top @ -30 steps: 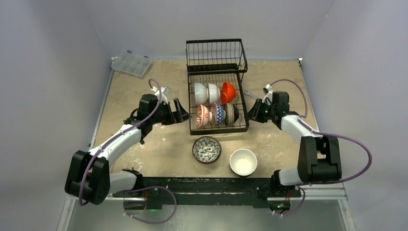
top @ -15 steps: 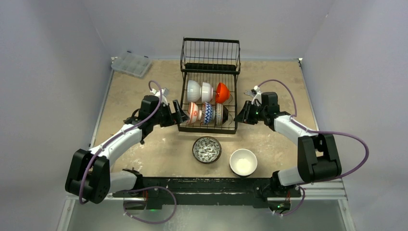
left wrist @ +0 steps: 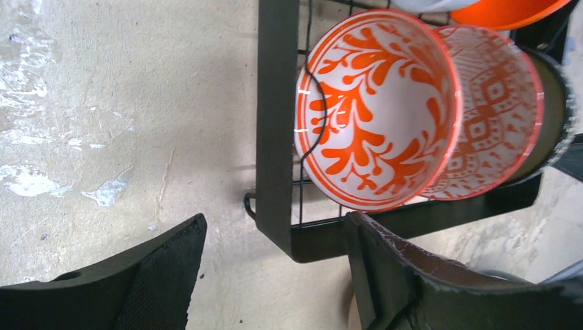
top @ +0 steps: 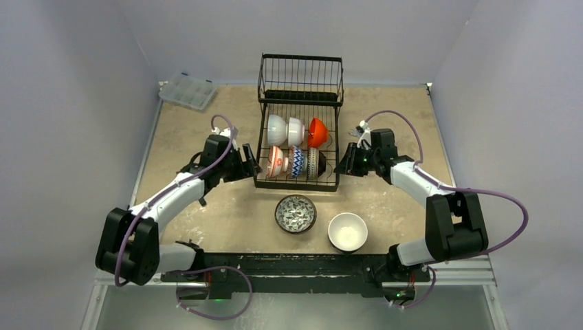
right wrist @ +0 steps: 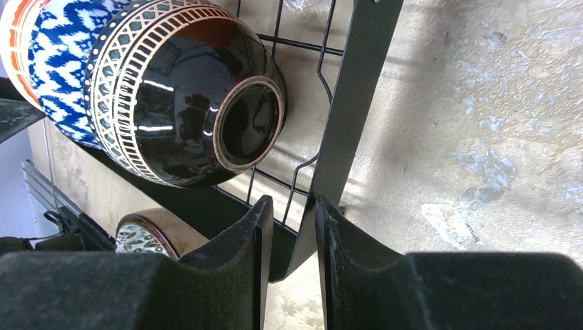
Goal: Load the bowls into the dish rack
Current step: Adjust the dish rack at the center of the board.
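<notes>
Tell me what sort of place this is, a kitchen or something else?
Probably a robot test cell, not a kitchen: plain walls box in a tan table, two robot arms are bolted at its near edge, and the only kitchenware is a dish rack with bowls.

Bowls (right wrist: 179, 103) look glossy, dish rack (right wrist: 347, 103) matt metal, tabletop (right wrist: 481, 137) rough.

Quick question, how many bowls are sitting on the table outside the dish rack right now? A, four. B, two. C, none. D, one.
B: only a grey-patterned bowl and a white bowl stand on the table in front of the dish rack; every other bowl is inside the rack.
</notes>
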`<state>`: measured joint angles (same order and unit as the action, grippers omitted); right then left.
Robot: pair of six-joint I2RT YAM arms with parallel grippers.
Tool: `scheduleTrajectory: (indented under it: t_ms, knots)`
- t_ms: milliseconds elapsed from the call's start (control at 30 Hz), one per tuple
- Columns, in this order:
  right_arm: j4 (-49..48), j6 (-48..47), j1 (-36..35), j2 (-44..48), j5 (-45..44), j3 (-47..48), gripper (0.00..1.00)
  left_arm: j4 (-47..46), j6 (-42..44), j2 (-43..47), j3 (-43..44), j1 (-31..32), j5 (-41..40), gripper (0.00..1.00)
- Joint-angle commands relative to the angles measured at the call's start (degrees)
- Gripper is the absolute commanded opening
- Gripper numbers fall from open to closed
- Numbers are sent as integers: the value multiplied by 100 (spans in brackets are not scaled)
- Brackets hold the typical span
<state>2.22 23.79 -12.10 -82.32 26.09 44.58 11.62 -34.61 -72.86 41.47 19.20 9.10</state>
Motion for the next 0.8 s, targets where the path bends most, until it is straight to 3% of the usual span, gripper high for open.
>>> scheduleTrajectory:
  t_ms: [0,200,600,767]
  knots:
    - [219,-220,-57,244,-151,306,33,-148,144,-359,185,13,76,69]
    - [304,-284,-65,304,-240,298,33,-441,63,-749,159,6,280,55]
    - [330,-342,-74,190,-201,503,27,-854,-315,-829,-226,29,813,11]
    - [294,-299,-87,45,-116,704,23,-1074,-688,-743,-483,183,953,2]
